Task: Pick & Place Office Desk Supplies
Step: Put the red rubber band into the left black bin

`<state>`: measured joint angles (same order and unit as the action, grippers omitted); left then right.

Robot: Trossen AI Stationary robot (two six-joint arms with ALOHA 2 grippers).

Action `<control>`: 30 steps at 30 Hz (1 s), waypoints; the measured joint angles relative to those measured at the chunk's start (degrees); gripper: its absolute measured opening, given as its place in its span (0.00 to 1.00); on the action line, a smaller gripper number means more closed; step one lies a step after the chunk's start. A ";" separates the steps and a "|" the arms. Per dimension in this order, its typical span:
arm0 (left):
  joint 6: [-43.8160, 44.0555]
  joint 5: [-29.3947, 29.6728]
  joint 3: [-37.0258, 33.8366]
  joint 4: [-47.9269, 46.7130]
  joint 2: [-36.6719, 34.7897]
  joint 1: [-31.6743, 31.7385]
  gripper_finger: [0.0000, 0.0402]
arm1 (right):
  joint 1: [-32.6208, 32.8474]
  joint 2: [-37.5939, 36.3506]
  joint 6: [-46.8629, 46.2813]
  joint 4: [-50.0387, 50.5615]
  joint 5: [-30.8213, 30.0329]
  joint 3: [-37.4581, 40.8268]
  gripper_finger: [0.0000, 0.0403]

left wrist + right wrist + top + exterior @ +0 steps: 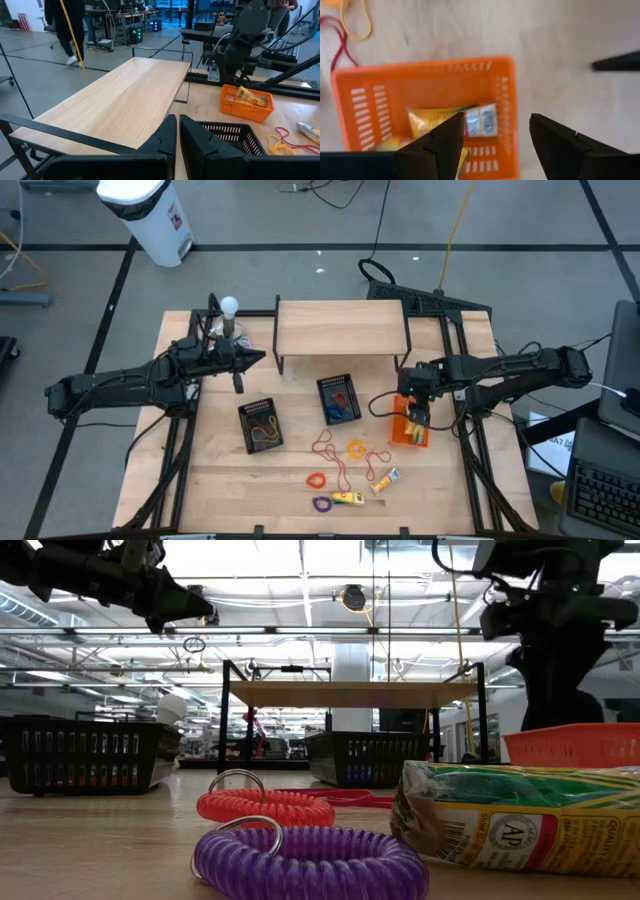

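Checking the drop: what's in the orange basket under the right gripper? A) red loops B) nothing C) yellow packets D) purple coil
C: the right wrist view shows yellow packets lying inside the orange basket, with the open right gripper above it.

A robotics lab or workshop: two dark arms are mounted at a wooden bench [230, 480] on grey taped flooring, with cables [330, 192] trailing across it, open ceiling lighting and equipment racks [125, 22] behind, and a person [65, 25] walking past.
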<state>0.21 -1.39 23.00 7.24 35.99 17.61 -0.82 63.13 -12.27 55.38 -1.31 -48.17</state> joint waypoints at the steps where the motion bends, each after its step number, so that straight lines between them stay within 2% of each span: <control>1: 0.00 0.00 0.00 0.15 0.00 0.00 0.06 | 0.00 -0.35 0.39 -0.16 -0.92 -0.61 0.53; 5: 0.23 0.00 0.00 0.12 0.00 -0.02 0.06 | 0.51 -3.83 4.40 -4.14 -1.22 -3.29 0.53; 9: 0.33 0.02 0.00 -1.32 0.02 -0.02 0.06 | 1.33 -11.65 10.36 -19.14 5.85 -2.24 0.53; 12: 0.15 0.03 0.00 -2.83 0.02 -0.02 0.06 | 0.99 -17.30 11.28 -28.91 8.92 0.09 0.53; 17: -0.06 1.99 0.00 -3.23 0.00 0.00 0.06 | -0.44 -25.87 12.93 -33.74 8.97 2.16 0.50; 21: 0.42 2.03 0.00 -3.23 -0.32 0.00 0.06 | -1.37 -32.01 11.54 -34.15 8.38 3.35 0.35; 26: -0.85 2.01 0.00 -3.21 -0.50 0.00 0.04 | -3.04 -36.71 7.87 -34.15 7.23 4.56 0.05; 30: -2.70 2.08 0.00 -4.90 -2.73 0.00 0.01 | -3.23 -40.70 5.80 -34.08 7.31 6.19 0.04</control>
<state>-2.49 0.69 23.00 2.34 33.26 17.61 -4.05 22.42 -6.47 21.29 6.00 -41.98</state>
